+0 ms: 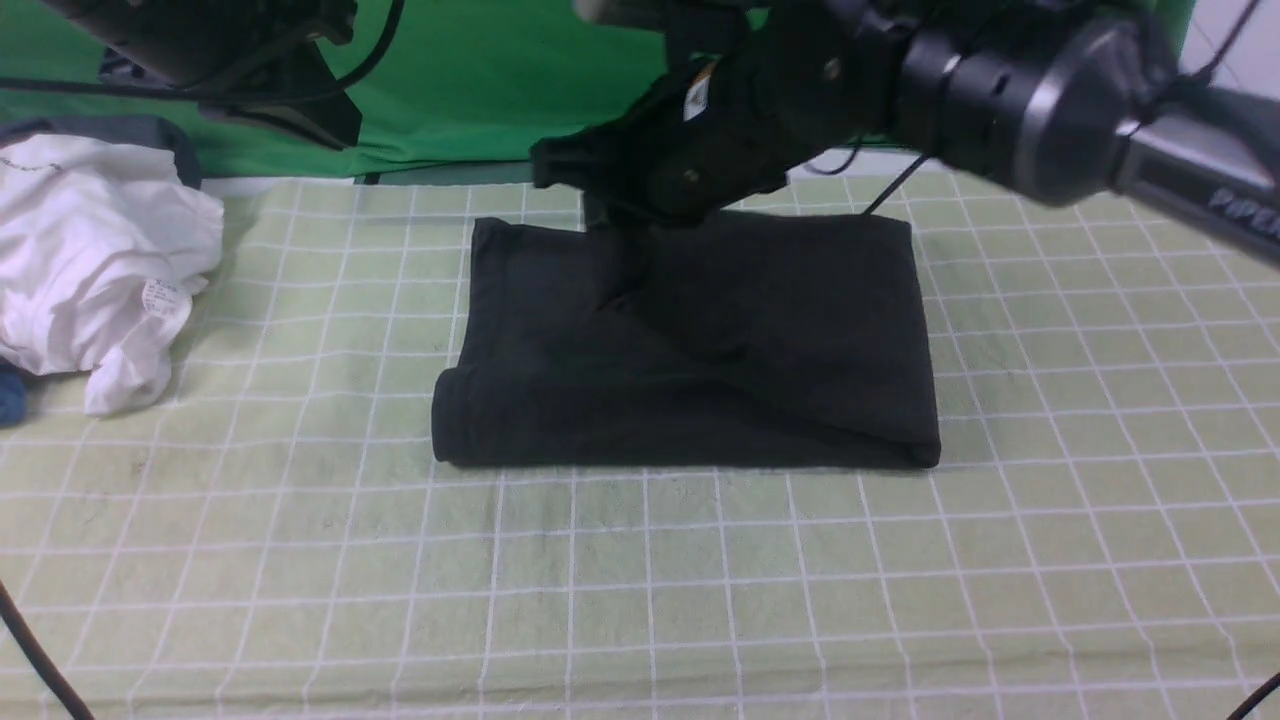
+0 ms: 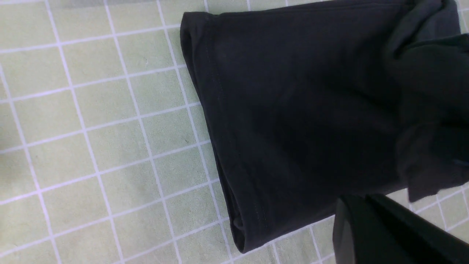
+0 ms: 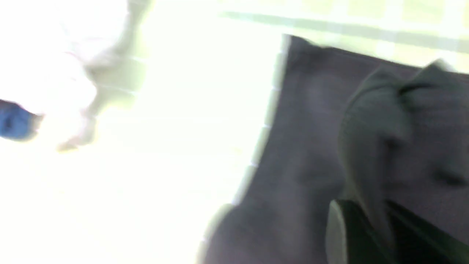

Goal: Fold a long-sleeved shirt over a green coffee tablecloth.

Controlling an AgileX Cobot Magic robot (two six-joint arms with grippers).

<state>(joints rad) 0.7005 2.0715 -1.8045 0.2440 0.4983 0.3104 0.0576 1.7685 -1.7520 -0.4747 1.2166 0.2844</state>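
Closest to you, the green coffee tablecloth [image 1: 640, 600] spreads out on the near side of both hands, pale yellow-green under its white grid. Farther in, below your right hand and reaching out to both sides of it, lies the long-sleeved shirt [image 1: 570, 420], black, its straight near edge toward you and its chest print out of sight. Your right hand [image 3: 366, 205] is pinching a fold of that shirt, so a blurred peak of cloth rises to its fingers while the rest lies flat. Your left hand [image 2: 361, 198] hangs in the air to the left of the shirt, fingers pressed together with nothing between them. To the left of your left hand and nearer you sits a small blue item [image 1: 10, 395], then a crumpled white garment [image 1: 70, 240]; its label [image 1: 165, 297] has print too small to read. On your right arm, blurred white lettering seems to read "PIPER" [image 1: 1240, 212]. Beyond both hands, plain bright green fabric [image 1: 440, 100] crosses the back.
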